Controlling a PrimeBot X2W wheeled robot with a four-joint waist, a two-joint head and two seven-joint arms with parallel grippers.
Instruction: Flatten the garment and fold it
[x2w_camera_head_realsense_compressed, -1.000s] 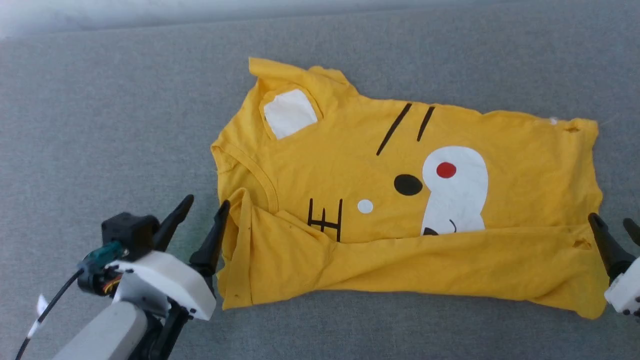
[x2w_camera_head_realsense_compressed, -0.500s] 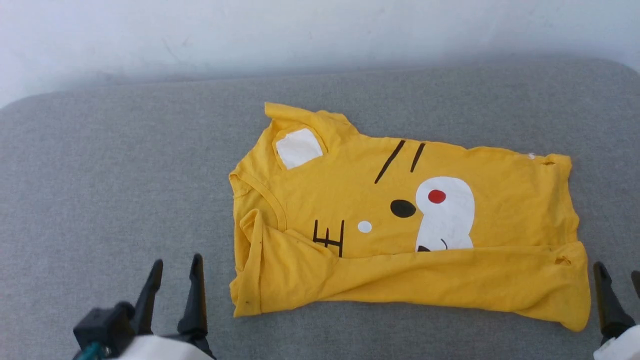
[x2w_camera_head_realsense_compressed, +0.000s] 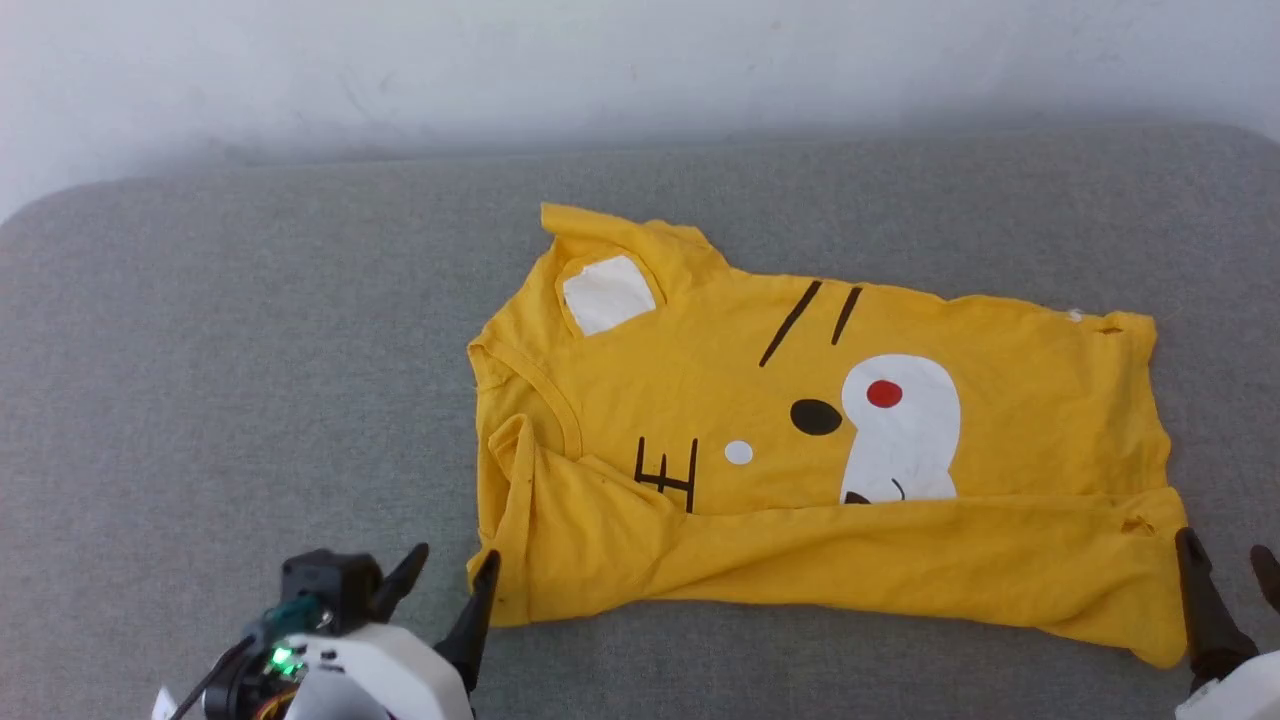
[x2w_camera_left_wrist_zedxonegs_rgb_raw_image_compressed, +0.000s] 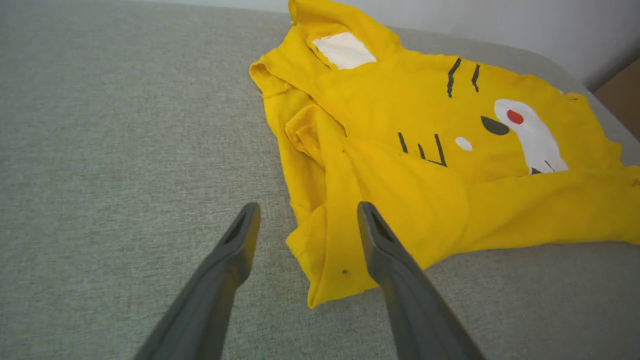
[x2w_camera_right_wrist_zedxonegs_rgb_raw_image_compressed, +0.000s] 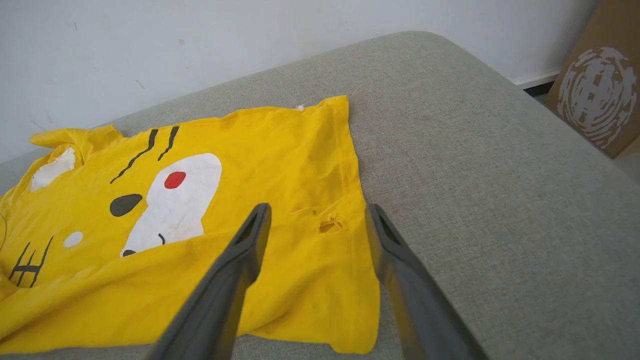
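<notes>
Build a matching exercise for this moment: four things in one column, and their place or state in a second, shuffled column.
Column one
1. left gripper
2. right gripper
3. garment
4. cardboard box

Column two
A. brown, standing off the grey cushion
B. open, at the near corner of the hem end
C. lying on the grey cushion, near edge folded over the print
D. open, at the near corner of the collar end

Pairs: 1-D, 2-B, 3-C, 4-A
</notes>
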